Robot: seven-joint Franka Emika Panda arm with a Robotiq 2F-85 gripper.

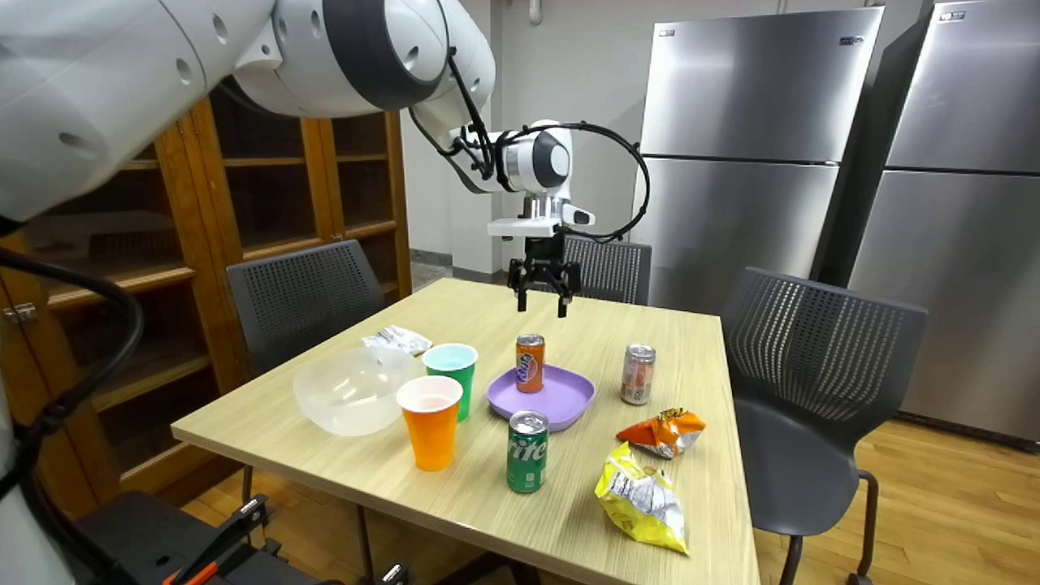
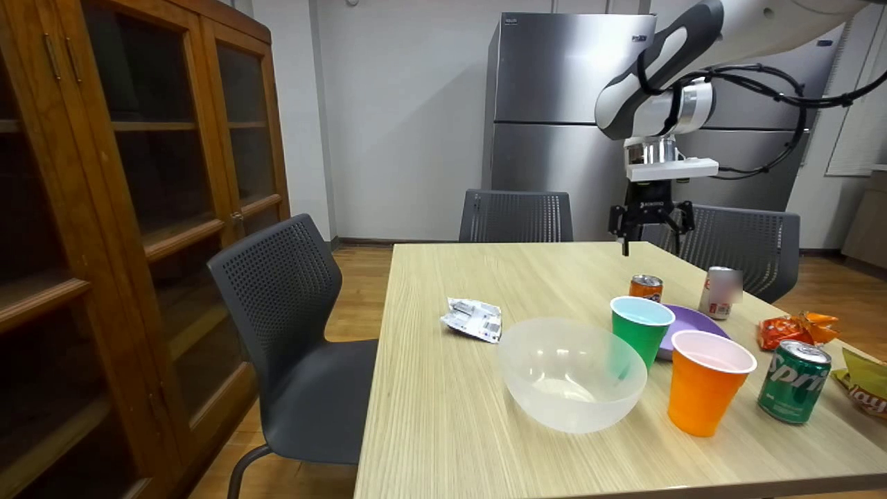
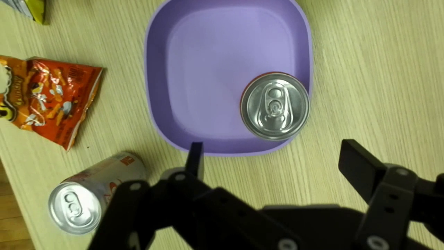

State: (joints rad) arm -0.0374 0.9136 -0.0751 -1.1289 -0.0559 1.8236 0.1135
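Observation:
High over the table, my black gripper (image 1: 542, 305) stands open, and nothing is between its fingers. In the wrist view the gripper (image 3: 272, 143) has its jaws wide apart. Nearest below it is an orange Fanta can (image 1: 530, 366), upright on a purple square plate (image 1: 570, 400). From above, the can's silver top (image 3: 275, 106) sits by one corner of the plate (image 3: 222, 52), close to its rim. An exterior view shows the Fanta can (image 2: 646, 288) partly hidden behind a green cup. Beside the plate stands a silver-and-red can (image 1: 637, 375), upright and apart from the gripper.
A green Sprite can (image 1: 526, 457), orange cup (image 1: 432, 431), green cup (image 1: 465, 390) and clear bowl (image 2: 572, 391) surround the plate. A white packet (image 2: 473, 319), an orange-red snack bag (image 3: 66, 100) and a yellow bag (image 1: 643, 500) lie on the table. Chairs (image 1: 821, 366) stand around it.

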